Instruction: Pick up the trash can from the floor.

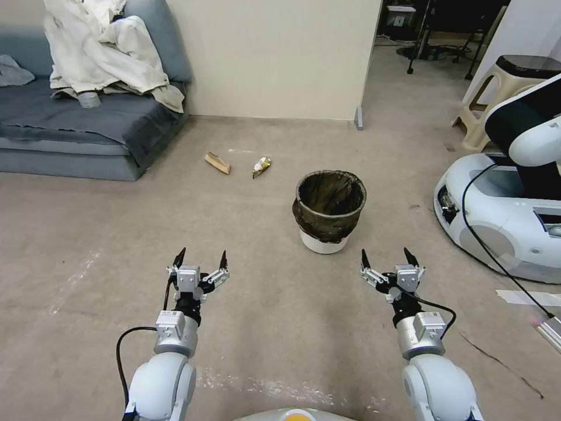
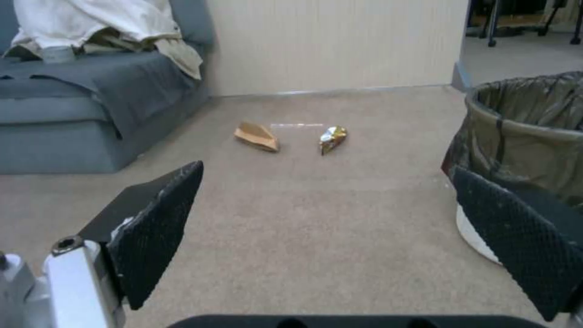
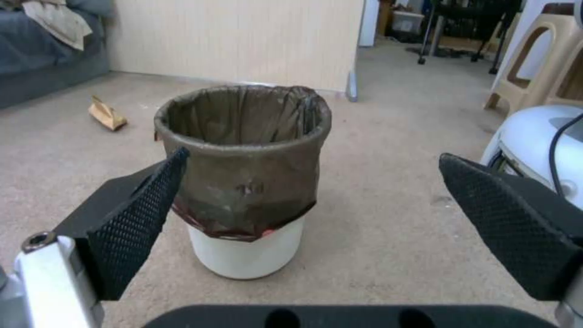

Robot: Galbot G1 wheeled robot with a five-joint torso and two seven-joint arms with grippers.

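The trash can (image 1: 329, 210) is a small round white bin with a dark brown bag folded over its rim, standing upright on the beige floor (image 1: 263, 304) ahead of me. My right gripper (image 1: 389, 259) is open, hovering just short of the can and a little to its right. The right wrist view has the trash can (image 3: 244, 177) straight ahead beyond the spread fingers (image 3: 130, 218). My left gripper (image 1: 200, 260) is open too, well to the can's left. In the left wrist view the trash can (image 2: 534, 132) sits at the frame's edge.
A brown paper scrap (image 1: 217, 163) and a shiny wrapper (image 1: 261, 166) lie on the floor beyond the can. A grey sofa (image 1: 76, 134) with a white cloth stands far left. Another white robot base (image 1: 502, 216) and a beige stool (image 1: 497, 93) crowd the right side.
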